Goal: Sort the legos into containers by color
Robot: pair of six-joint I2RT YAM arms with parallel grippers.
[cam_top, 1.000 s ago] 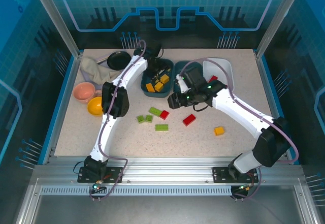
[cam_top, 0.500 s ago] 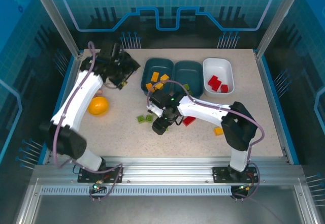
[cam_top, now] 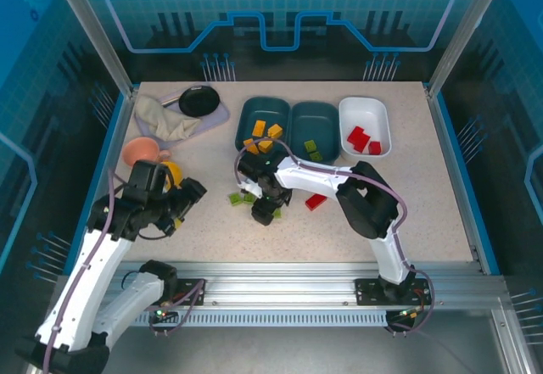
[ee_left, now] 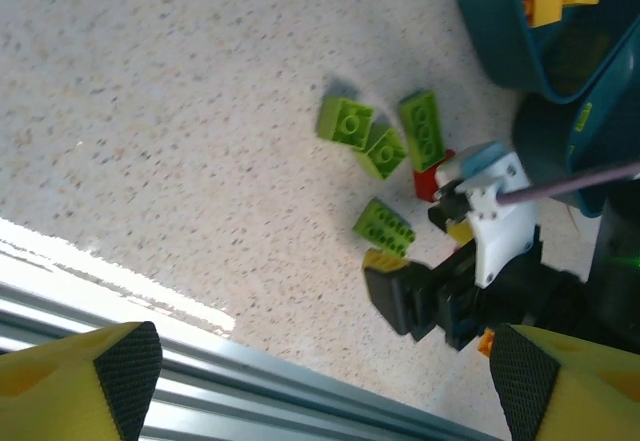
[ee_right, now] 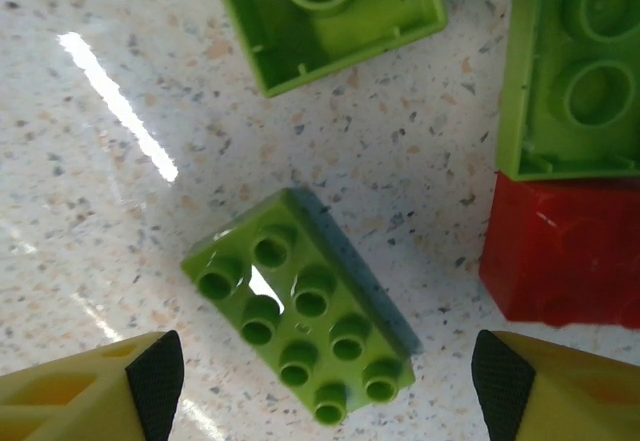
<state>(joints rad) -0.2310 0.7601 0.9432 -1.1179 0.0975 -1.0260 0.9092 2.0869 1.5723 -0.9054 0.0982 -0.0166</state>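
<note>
My right gripper (cam_top: pixel 265 213) (ee_right: pixel 328 379) hangs low and open over the table, its tips on either side of a green lego (ee_right: pixel 300 346) that lies studs up. Two more green legos (ee_right: pixel 325 11) (ee_right: pixel 575 81) and a red one (ee_right: pixel 565 261) lie just beyond it. Another red lego (cam_top: pixel 316 202) lies right of that gripper. My left gripper (cam_top: pixel 190 192) (ee_left: pixel 325 376) is open and holds nothing, left of the green cluster (ee_left: pixel 384 151). The left teal container (cam_top: pixel 251 113) holds orange legos, the middle teal one (cam_top: pixel 316 113) green, the white one (cam_top: pixel 365 107) red.
A pink cup (cam_top: pixel 140 152) and a yellow bowl (cam_top: pixel 172 170) sit right behind my left arm. A cloth (cam_top: pixel 165 120) and a small black pan (cam_top: pixel 199 98) lie at the back left. The aluminium rail (ee_left: pixel 230 396) runs along the table's near edge.
My left arm has swung from the back left down to the near left beside the cup. My right gripper has shifted slightly left and settled over the green lego. Both stand open.
</note>
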